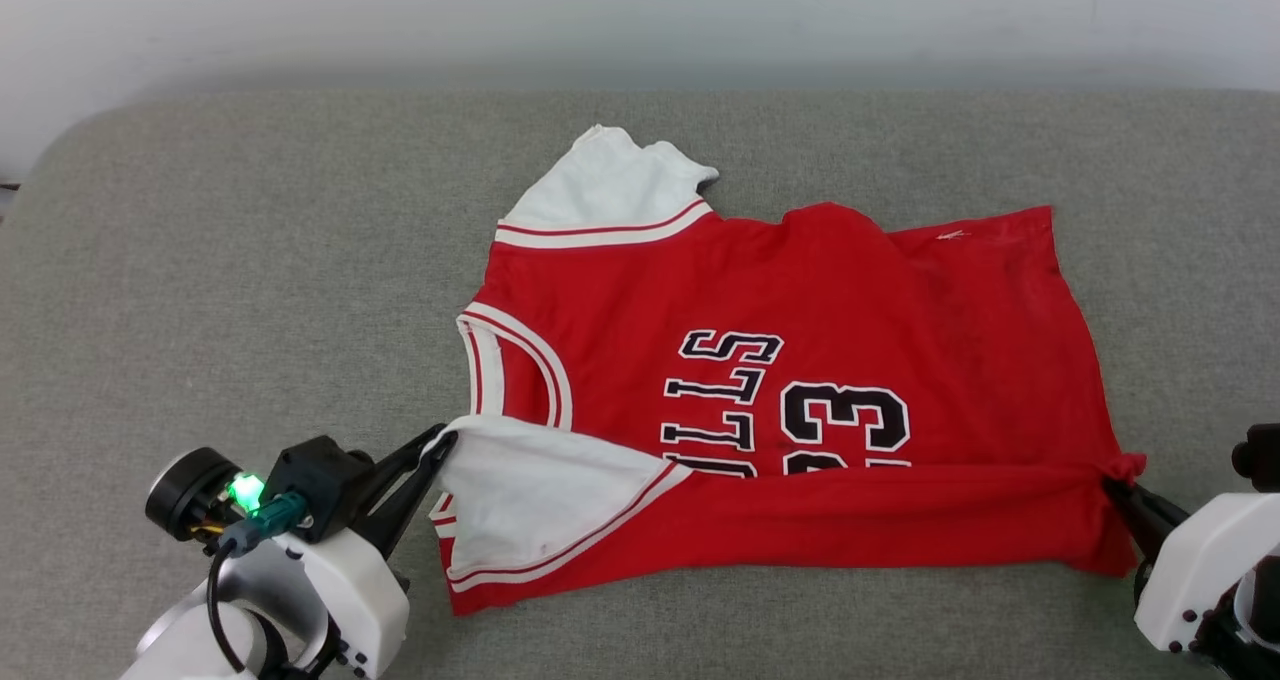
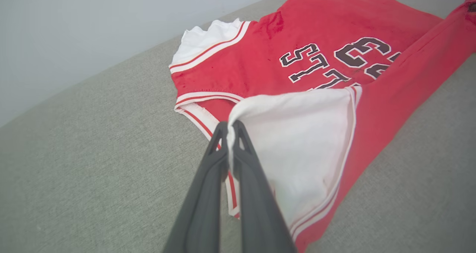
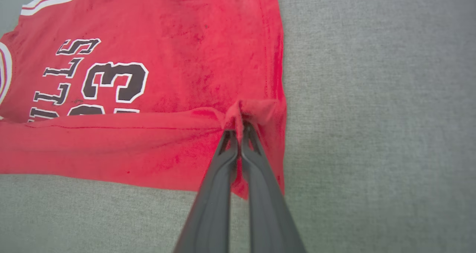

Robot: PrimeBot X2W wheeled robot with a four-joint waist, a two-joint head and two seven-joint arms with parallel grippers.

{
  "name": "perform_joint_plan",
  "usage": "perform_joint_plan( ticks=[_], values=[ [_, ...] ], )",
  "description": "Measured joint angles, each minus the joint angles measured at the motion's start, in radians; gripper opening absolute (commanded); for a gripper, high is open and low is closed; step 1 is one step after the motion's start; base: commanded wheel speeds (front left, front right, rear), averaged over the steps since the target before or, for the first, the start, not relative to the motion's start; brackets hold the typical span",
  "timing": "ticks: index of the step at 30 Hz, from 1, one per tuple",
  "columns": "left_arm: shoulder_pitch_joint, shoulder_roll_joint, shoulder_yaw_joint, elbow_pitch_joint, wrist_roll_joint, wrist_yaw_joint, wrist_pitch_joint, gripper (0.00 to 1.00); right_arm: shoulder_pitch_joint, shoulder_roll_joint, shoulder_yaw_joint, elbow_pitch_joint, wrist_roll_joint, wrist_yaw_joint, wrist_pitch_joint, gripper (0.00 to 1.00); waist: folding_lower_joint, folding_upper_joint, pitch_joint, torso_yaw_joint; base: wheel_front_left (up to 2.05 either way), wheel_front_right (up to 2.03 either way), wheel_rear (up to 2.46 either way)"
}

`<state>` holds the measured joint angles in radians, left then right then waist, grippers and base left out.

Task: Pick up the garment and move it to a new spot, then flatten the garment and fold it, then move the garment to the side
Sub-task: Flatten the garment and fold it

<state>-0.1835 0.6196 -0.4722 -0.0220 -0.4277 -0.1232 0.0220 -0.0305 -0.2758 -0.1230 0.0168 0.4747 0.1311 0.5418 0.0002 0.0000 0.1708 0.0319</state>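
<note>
A: Two grips, one at each end of the near edge, is that right?

B: Yes. The left fingers (image 2: 206,178) are pinched together on the tip of the white sleeve (image 1: 540,490). The right fingers (image 3: 219,171) are pinched together on the hem corner (image 1: 1125,465), with red cloth bunched at their tips.

A: And where does the garment (image 1: 800,290) lie from them?

B: Nearly all of it is beyond both sets of fingertips, spread on the grey padded surface (image 1: 250,260). Its long axis runs straight from the left fingers to the right ones, collar end by the left and hem end by the right.

A: So the held edge is the side seam?

B: It looks so. That edge is turned over in a band (image 1: 880,485) that stretches between the two grips. It already covers the bottom of the lettering (image 1: 790,400).

A: Which arm is nearer the work?

B: Neither, I'd say. Each sits at its own end, roughly level with the other. The fold line runs across them, and the next move probably has both opening to let go of the cloth.
</note>
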Motion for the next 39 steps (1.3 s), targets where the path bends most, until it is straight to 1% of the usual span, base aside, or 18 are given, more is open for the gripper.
perform_joint_plan(
  ticks=[9, 10, 11, 12, 16, 18, 19, 21, 24, 27, 29, 31, 32, 35, 39],
  values=[
    [-0.144, -0.020, -0.094, 0.168, -0.007, -0.006, -0.035, 0.00, -0.092, -0.007, 0.043, 0.103, -0.019, 0.000, -0.029, 0.00, 0.0000, 0.0000, 0.059, -0.005, 0.00, 0.00, 0.00],
    [-0.155, -0.025, -0.103, 0.188, -0.008, -0.006, -0.037, 0.24, -0.099, -0.008, 0.046, 0.115, -0.022, 0.000, -0.031, 0.00, 0.0000, 0.0000, 0.061, -0.004, 0.00, 0.00, 0.00],
    [-0.165, -0.030, -0.113, 0.209, -0.010, -0.006, -0.040, 0.80, -0.105, -0.011, 0.050, 0.124, -0.030, 0.000, -0.035, 1.00, 0.0000, 0.0000, 0.061, -0.003, 0.00, 0.00, 0.00],
    [-0.174, -0.033, -0.121, 0.233, -0.010, -0.006, -0.048, 1.00, -0.113, -0.012, 0.050, 0.135, -0.036, 0.000, -0.046, 1.00, 0.0000, 0.0000, 0.061, -0.003, 0.00, 0.00, 0.00],
    [-0.200, -0.052, -0.160, 0.322, -0.025, -0.006, -0.066, 1.00, -0.137, -0.012, 0.060, 0.169, -0.040, 0.000, -0.067, 1.00, -0.0001, 0.0000, 0.050, -0.001, 0.00, 0.00, 0.00],
    [-0.211, -0.067, -0.157, 0.356, -0.028, -0.006, -0.097, 1.00, -0.139, -0.018, 0.075, 0.176, -0.048, 0.000, -0.079, 1.00, -0.0001, 0.0000, 0.040, 0.000, 0.00, 0.00, 0.00],
    [-0.214, -0.083, -0.143, 0.382, -0.041, 0.000, -0.129, 1.00, -0.139, -0.035, 0.085, 0.172, -0.067, 0.000, -0.104, 1.00, -0.0001, 0.0000, 0.027, 0.001, 0.00, 0.00, 0.00],
    [-0.214, -0.095, -0.125, 0.400, -0.056, 0.014, -0.161, 1.00, -0.139, -0.047, 0.093, 0.161, -0.080, 0.000, -0.126, 1.00, -0.0001, 0.0000, 0.014, 0.002, 0.00, 0.00, 0.00],
    [-0.208, -0.096, -0.091, 0.402, -0.078, 0.041, -0.202, 1.00, -0.136, -0.054, 0.109, 0.138, -0.082, 0.000, -0.146, 1.00, -0.0002, 0.0000, -0.009, 0.003, 0.00, 0.00, 0.00],
    [-0.161, -0.095, -0.067, 0.380, -0.115, 0.055, -0.210, 1.00, -0.119, -0.075, 0.107, 0.111, -0.107, 0.000, -0.155, 1.00, -0.0002, 0.0000, -0.030, 0.004, 0.00, 0.00, 0.00],
    [-0.123, -0.090, -0.047, 0.354, -0.137, 0.079, -0.211, 1.00, -0.093, -0.087, 0.102, 0.096, -0.136, 0.000, -0.152, 1.00, -0.0002, 0.0000, -0.041, 0.005, 0.00, 0.00, 0.00],
    [-0.085, -0.077, -0.032, 0.316, -0.162, 0.098, -0.204, 1.00, -0.067, -0.087, 0.090, 0.076, -0.145, 0.000, -0.136, 1.00, -0.0003, 0.0000, -0.051, 0.006, 0.00, 0.00, 0.00],
    [-0.064, -0.069, -0.035, 0.295, -0.169, 0.100, -0.184, 1.00, -0.055, -0.080, 0.084, 0.064, -0.144, 0.000, -0.123, 1.00, -0.0003, 0.0000, -0.055, 0.007, 0.00, 0.00, 0.00],
    [0.010, -0.047, -0.049, 0.231, -0.171, 0.133, -0.124, 1.00, -0.009, -0.057, 0.058, 0.030, -0.140, 0.000, -0.063, 1.00, -0.0003, 0.0000, -0.060, 0.007, 0.00, 0.00, 0.00],
    [0.084, -0.044, -0.058, 0.132, -0.215, 0.173, -0.044, 1.00, 0.047, -0.024, 0.010, -0.021, -0.163, 0.000, 0.013, 1.00, -0.0003, 0.0000, -0.058, 0.006, 0.00, 0.00, 0.00]
  ],
)
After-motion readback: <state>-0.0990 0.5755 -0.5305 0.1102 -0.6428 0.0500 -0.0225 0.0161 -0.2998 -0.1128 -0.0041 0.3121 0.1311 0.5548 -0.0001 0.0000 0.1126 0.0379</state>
